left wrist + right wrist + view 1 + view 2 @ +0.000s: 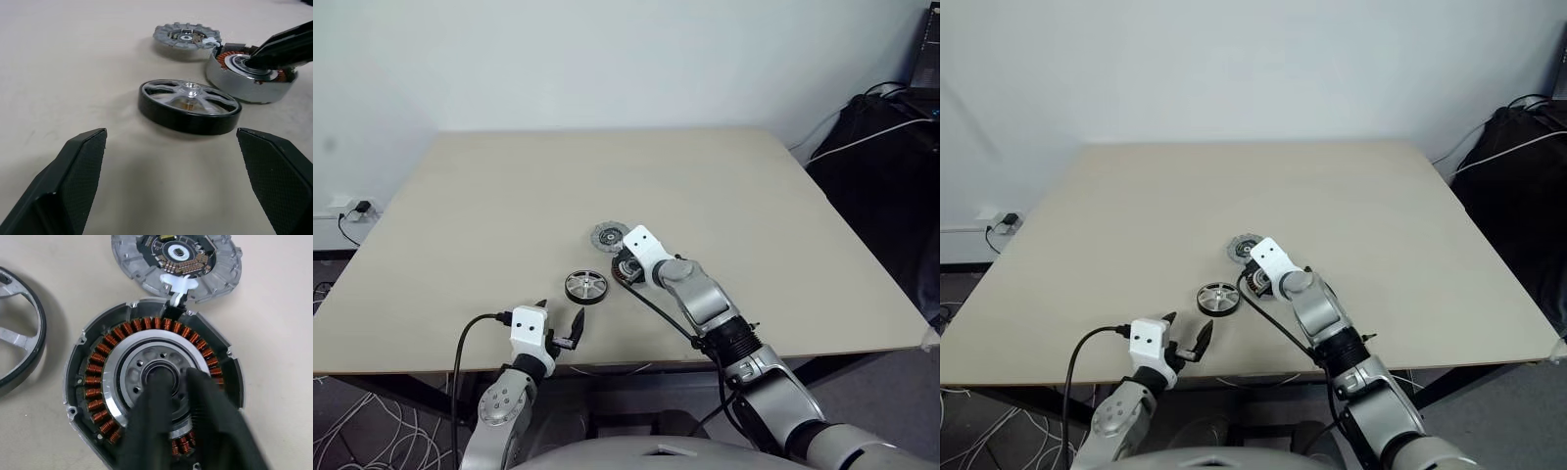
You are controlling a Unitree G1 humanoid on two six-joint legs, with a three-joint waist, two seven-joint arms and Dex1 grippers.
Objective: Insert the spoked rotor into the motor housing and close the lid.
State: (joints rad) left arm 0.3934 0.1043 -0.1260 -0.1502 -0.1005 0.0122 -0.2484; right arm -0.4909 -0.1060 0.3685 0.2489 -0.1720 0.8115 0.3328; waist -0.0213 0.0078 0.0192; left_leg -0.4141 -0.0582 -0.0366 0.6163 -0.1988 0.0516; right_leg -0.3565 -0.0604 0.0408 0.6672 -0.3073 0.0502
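My right gripper [173, 382] has its fingertips nearly together on the motor housing [98, 362] centre. The spoked rotor [190, 105] lies before my wide-open, empty left gripper [171, 181]; the lid [215, 274] lies just beyond the housing.

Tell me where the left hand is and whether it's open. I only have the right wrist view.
Observer: The left hand hovers open near the table's front edge, just short of the spoked rotor.
Operator: Describe the whole rotor; I only get its edge.
Observer: It lies flat on the table, hub up, close beside the motor housing but not touching it.
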